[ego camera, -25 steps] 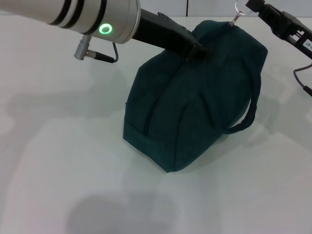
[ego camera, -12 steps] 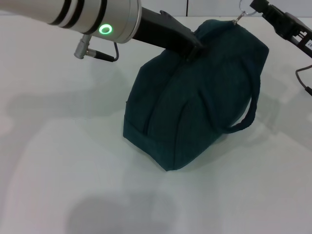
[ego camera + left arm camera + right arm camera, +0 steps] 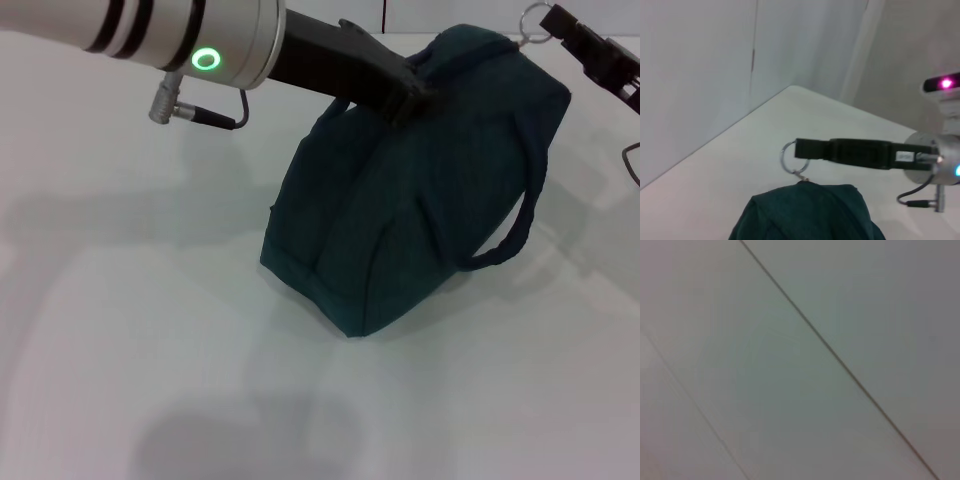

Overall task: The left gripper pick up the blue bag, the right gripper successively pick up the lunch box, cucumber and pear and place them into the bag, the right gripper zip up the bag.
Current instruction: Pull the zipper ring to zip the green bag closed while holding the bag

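Teal fabric fills the middle of the head view: the blue bag [image 3: 420,190] stands on the white bench [image 3: 130,330], leaning, one loop handle [image 3: 520,225] hanging down its side nearest my right arm. My left tool [image 3: 405,90] is clamped on the bag's top edge and takes its weight there. My right tool [image 3: 560,22] is at the bag's upper far corner, closed on the metal ring pull [image 3: 789,158]; from the left wrist view the ring sits right at the fingertips with the zipper tab just under it, touching the fabric. The right wrist view shows only bare wall, nothing of use. No lunch box, cucumber or pear is in sight and the top looks closed, so I judge them packed and the zip at or near the end of its run; the seam itself is hidden from me. Step in hand: zipping up. Next move, as I read it: confirm the pull has reached the end, then let go of the ring without jerking the bag, while my left tool holds steady.
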